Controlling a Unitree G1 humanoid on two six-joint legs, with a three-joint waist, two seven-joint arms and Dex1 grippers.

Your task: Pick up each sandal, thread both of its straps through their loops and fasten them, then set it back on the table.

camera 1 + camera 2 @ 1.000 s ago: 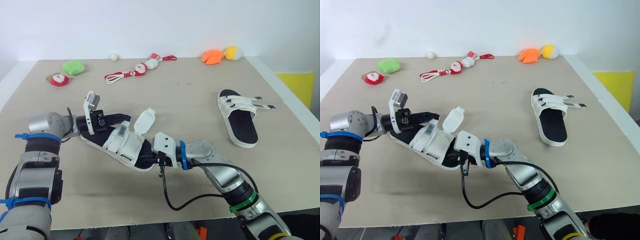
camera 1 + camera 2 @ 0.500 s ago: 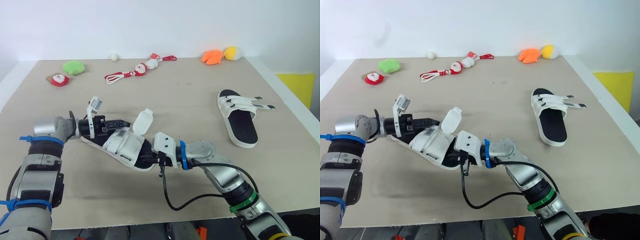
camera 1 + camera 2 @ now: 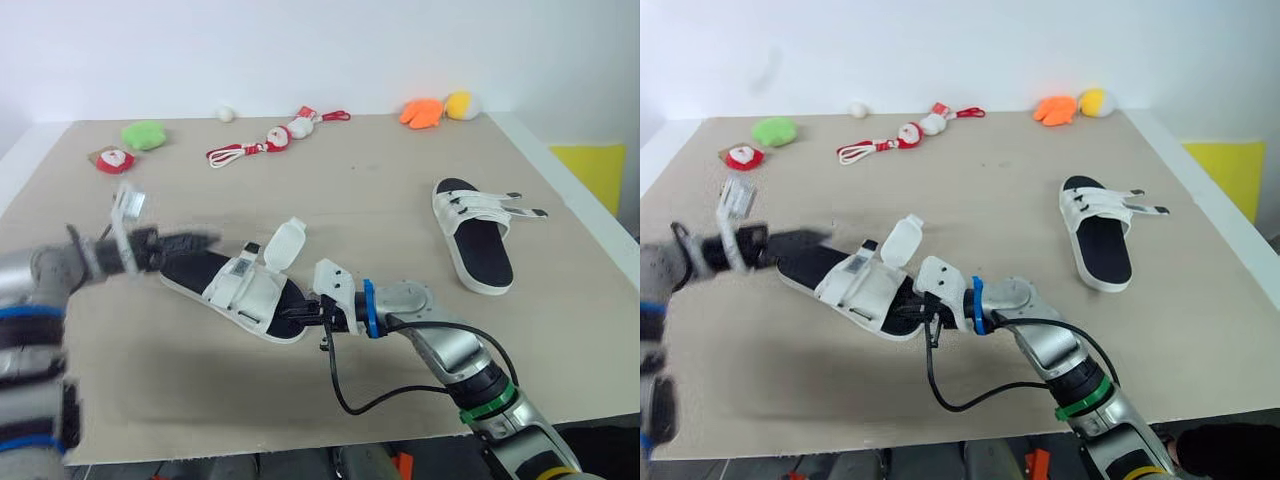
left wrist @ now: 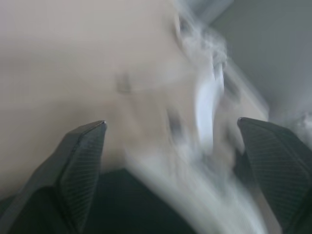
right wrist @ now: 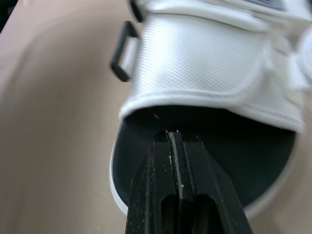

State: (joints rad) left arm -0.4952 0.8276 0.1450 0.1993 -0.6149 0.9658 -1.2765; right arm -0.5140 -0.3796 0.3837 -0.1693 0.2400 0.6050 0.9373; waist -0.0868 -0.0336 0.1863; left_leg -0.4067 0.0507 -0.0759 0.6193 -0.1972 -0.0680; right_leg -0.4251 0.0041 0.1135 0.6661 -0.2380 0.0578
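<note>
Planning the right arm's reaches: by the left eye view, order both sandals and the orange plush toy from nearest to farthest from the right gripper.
1. The near sandal, mid-table, at the tips of the right gripper.
2. The second sandal, off to the right.
3. The orange plush toy, far edge, right.

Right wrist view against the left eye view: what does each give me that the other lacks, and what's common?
Right wrist view adds the close-up: the right gripper shut, tips on the near sandal's black footbed under its white strap, with a black loop beside the strap. Left eye view adds the left gripper by that sandal's other end, one strap flap standing up, the second sandal and toys along the far edge. Shared: near sandal, right gripper, table.
</note>
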